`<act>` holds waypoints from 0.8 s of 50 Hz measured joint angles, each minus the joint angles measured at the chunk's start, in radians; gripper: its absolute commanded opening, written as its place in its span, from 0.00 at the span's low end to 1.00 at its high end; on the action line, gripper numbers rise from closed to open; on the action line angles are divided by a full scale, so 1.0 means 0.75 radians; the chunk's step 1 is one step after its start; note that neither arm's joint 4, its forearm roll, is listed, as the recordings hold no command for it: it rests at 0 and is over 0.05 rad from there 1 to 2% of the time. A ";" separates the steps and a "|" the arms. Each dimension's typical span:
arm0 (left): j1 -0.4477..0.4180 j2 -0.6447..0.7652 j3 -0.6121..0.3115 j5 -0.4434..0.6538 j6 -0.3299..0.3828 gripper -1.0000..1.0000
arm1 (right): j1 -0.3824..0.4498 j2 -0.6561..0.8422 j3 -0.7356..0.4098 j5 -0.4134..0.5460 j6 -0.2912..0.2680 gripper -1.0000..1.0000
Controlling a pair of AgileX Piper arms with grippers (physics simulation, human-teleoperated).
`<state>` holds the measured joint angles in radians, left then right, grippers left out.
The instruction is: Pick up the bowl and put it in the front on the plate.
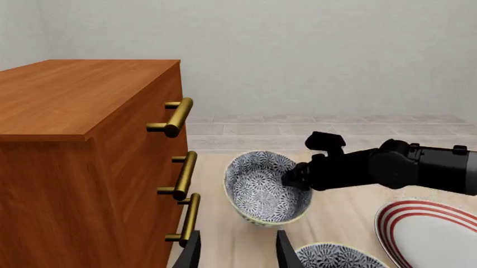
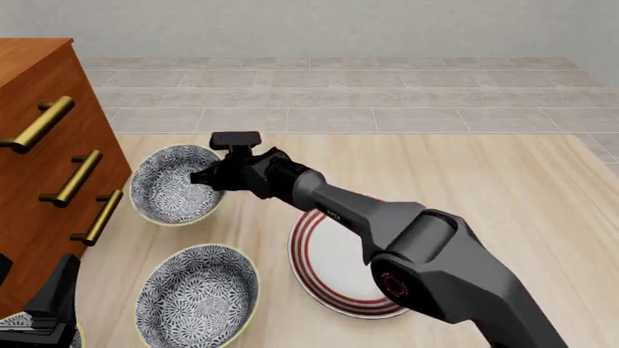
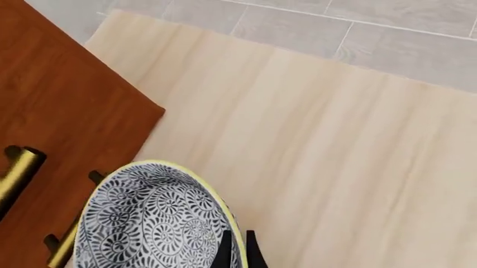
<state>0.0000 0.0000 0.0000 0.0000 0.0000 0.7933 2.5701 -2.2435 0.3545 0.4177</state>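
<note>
Where right fingers (image 3: 237,251) meet: bowl (image 3: 153,226) rim

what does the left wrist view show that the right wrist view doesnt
Only the left wrist view shows the plate, the right arm reaching across, the left end effector open and empty, and part of a second patterned bowl. Only the right wrist view shows the right end effector closed on the bowl's rim, seen from close up. Both show the bowl, tilted, and the wooden drawer cabinet with brass handles.
</note>
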 measured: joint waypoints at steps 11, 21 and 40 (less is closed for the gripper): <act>0.000 0.000 0.000 0.000 0.000 1.00 | -0.021 -0.069 0.040 -0.020 0.015 0.00; 0.000 0.000 0.000 0.000 0.000 1.00 | -0.056 -0.117 0.059 -0.017 0.019 0.00; 0.000 0.000 0.000 0.000 0.000 1.00 | -0.118 -0.228 0.128 0.037 0.039 0.00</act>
<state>0.0000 0.0000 0.0000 0.0000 0.0000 0.7046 2.3992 -2.1476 0.3824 0.4471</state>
